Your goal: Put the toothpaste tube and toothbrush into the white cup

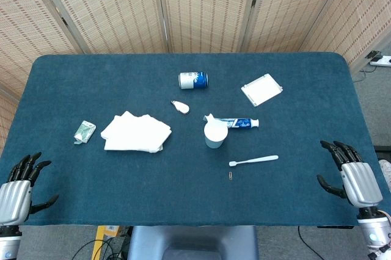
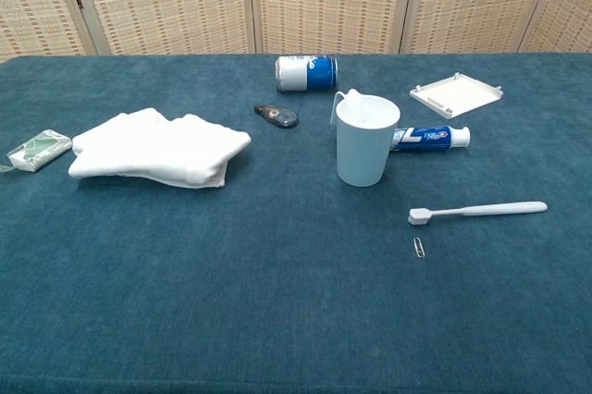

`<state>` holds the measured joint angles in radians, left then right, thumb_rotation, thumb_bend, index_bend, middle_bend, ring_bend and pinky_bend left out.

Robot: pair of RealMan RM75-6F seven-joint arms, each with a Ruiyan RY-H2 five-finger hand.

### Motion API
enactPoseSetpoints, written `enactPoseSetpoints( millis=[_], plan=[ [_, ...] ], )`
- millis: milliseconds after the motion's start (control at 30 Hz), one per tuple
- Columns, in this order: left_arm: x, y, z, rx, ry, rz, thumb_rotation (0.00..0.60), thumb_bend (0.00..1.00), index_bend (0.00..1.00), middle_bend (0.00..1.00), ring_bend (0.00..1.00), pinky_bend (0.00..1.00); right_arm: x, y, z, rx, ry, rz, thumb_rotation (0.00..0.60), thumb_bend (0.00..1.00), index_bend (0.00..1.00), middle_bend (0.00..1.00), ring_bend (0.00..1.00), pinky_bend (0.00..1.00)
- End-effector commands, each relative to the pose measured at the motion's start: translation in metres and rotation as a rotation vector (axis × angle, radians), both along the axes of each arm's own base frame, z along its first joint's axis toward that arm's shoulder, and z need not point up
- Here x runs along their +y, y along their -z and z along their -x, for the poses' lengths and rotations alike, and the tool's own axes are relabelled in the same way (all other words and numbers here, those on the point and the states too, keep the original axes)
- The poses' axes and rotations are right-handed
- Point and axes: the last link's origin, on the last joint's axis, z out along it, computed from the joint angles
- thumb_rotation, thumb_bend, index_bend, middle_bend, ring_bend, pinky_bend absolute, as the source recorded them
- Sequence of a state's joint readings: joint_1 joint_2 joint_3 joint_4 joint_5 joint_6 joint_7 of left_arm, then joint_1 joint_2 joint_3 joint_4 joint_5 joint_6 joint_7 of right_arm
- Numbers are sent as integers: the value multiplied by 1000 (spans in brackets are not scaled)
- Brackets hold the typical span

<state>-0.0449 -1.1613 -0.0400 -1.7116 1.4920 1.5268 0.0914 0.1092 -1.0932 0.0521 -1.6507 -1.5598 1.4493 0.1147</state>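
Note:
The white cup [image 1: 215, 133] [image 2: 367, 142] stands upright near the table's middle. Just behind it lies the blue and white toothpaste tube [image 1: 239, 123] [image 2: 430, 138], its cap pointing right. In front of the cup to the right, the white toothbrush [image 1: 254, 160] [image 2: 478, 211] lies flat with its head to the left. My left hand [image 1: 17, 190] rests at the near left table edge, fingers spread and holding nothing. My right hand [image 1: 351, 176] is at the near right edge, also empty with fingers apart. Neither hand shows in the chest view.
A folded white cloth [image 1: 135, 132] and a small green packet [image 1: 84, 131] lie to the left. A blue can [image 1: 193, 80] lies on its side at the back, near a small oval object [image 1: 181, 107]. A white square lid [image 1: 261, 89] sits back right; a paperclip [image 1: 231, 176] lies by the toothbrush.

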Motion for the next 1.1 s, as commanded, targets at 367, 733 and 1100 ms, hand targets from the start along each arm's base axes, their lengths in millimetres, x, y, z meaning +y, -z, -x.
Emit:
enactPoseSetpoints(
  millis=[367,733,1100],
  plan=[
    [-8,-3,5,-12,-22,-10,600,205,240,99,36,144,-95,45,-48,57,-75,-192,600,250,158,265,119,166],
    [-19,-13,15,-9,-54,-39,600,205,239,99,36,144,-165,97,-92,134,-101,-308,600,270,187,283,119,166],
    [-24,-15,18,-6,-72,-47,600,205,257,99,36,144,-207,141,-121,237,-85,-378,600,270,133,253,119,166]
  ],
)
